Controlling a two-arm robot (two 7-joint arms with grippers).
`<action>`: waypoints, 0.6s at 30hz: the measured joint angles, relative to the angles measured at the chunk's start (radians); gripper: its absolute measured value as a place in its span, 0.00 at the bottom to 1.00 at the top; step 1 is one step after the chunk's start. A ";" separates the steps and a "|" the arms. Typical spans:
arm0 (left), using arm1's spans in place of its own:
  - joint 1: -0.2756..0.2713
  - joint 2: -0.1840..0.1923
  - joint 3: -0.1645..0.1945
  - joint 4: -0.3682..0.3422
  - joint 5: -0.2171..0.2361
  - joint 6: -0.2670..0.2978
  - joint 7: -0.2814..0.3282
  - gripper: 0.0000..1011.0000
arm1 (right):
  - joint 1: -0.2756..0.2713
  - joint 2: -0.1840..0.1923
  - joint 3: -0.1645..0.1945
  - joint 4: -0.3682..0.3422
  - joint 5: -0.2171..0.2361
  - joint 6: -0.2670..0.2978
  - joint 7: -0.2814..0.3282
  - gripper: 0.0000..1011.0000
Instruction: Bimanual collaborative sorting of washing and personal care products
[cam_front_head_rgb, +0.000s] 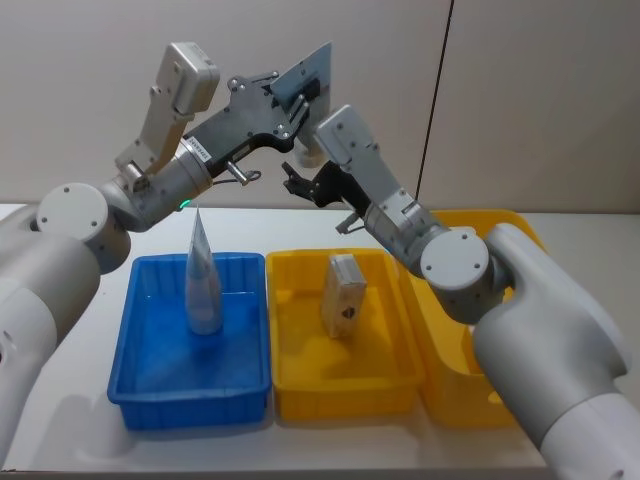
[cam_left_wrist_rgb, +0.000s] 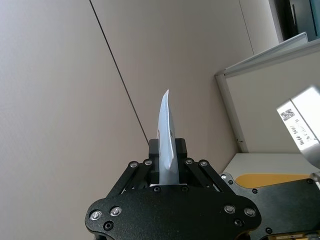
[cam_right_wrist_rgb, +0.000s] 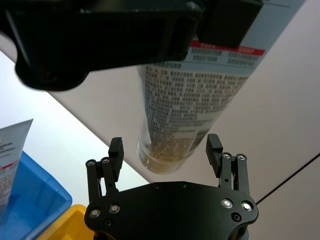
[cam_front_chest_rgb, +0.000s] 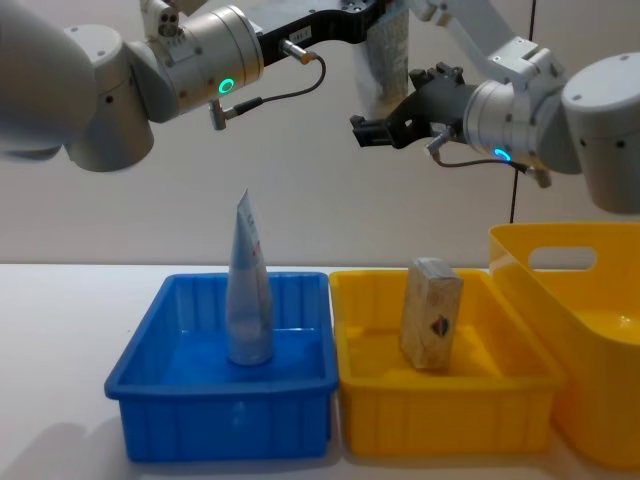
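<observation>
One silvery-white tube, the held tube (cam_front_head_rgb: 318, 65) (cam_right_wrist_rgb: 200, 95) (cam_front_chest_rgb: 385, 55), is in the air, high above the far edge of the tabletop (cam_front_head_rgb: 70, 440), over the place where the two trays meet. The left pincer (cam_front_head_rgb: 300, 95) (cam_left_wrist_rgb: 167, 150) is closed on the flat crimped end of this tube; in the left wrist view the thin edge of the tube (cam_left_wrist_rgb: 167, 125) stands out between the two pressed fingers. The round cap end hangs down toward the right pincer (cam_front_head_rgb: 298, 185) (cam_right_wrist_rgb: 165, 147) (cam_front_chest_rgb: 375, 128). This pincer is wide open, with one finger (cam_right_wrist_rgb: 116, 150) on each side of the cap end, and a gap shows between each finger and the tube, so it is not touching the tube

A second tube, the standing tube (cam_front_head_rgb: 203, 290) (cam_front_chest_rgb: 248, 300), is upright on its cap in the blue tray (cam_front_head_rgb: 140, 400) (cam_front_chest_rgb: 150, 400), with the thin end up. This tray is at the left part of the tabletop, near the front edge. Just beside it, in the middle, is the yellow tray (cam_front_head_rgb: 340, 400) (cam_front_chest_rgb: 440, 420); there a cream-tan box (cam_front_head_rgb: 343, 295) (cam_front_chest_rgb: 432, 312) with a dark diamond mark stands on end. The yellow basket (cam_front_head_rgb: 450, 400) (cam_front_chest_rgb: 570, 300) is next to this tray, at the right part of the tabletop
</observation>
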 joint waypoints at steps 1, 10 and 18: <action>0.000 0.000 0.000 0.000 0.000 0.000 0.000 0.16 | 0.003 -0.002 0.000 0.004 -0.001 -0.002 -0.001 0.99; 0.000 0.000 0.000 0.000 0.000 0.000 0.000 0.16 | 0.027 -0.022 0.008 0.043 -0.005 -0.017 -0.012 0.99; 0.000 0.000 0.000 0.000 0.000 0.000 0.000 0.16 | 0.039 -0.033 0.014 0.063 -0.008 -0.023 -0.018 0.90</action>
